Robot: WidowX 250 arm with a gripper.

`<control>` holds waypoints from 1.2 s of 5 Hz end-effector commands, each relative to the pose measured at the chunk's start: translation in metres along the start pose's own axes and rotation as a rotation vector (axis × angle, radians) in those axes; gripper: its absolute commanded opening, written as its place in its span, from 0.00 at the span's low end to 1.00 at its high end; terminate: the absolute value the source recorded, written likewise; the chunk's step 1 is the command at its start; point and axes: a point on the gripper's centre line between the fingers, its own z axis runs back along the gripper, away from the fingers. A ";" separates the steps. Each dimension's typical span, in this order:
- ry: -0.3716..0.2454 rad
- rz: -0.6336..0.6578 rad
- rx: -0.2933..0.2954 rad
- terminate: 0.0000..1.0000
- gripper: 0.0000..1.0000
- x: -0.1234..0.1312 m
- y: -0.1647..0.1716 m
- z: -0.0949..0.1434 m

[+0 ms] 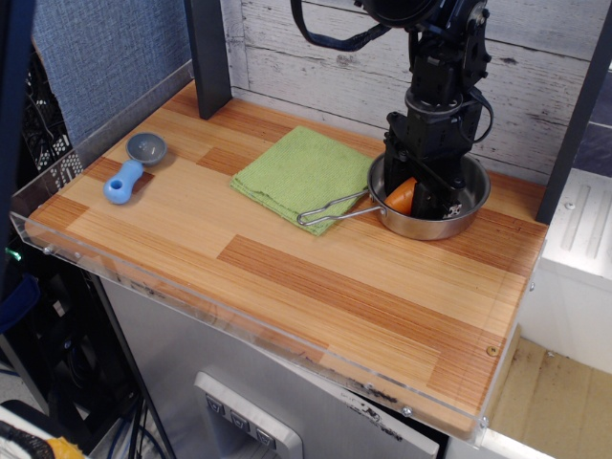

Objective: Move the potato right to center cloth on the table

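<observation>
With the gripper lowered into the steel pan and the potato seen between its part-open fingers, whether it is gripped cannot be told; closure should be completed before lifting toward the cloth left of the fingers.

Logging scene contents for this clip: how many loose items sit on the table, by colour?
Green: 1, the cloth
Orange: 1, the potato
Silver: 1, the pan
Blue: 1, the scoop
Total: 4
</observation>
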 end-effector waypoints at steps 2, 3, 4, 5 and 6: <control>-0.126 0.138 -0.033 0.00 0.00 -0.040 0.004 0.086; -0.147 0.348 -0.054 0.00 0.00 -0.078 0.034 0.102; -0.054 0.554 -0.015 0.00 0.00 -0.115 0.060 0.094; 0.009 0.625 -0.007 0.00 0.00 -0.141 0.081 0.077; 0.038 0.631 -0.005 0.00 0.00 -0.148 0.082 0.059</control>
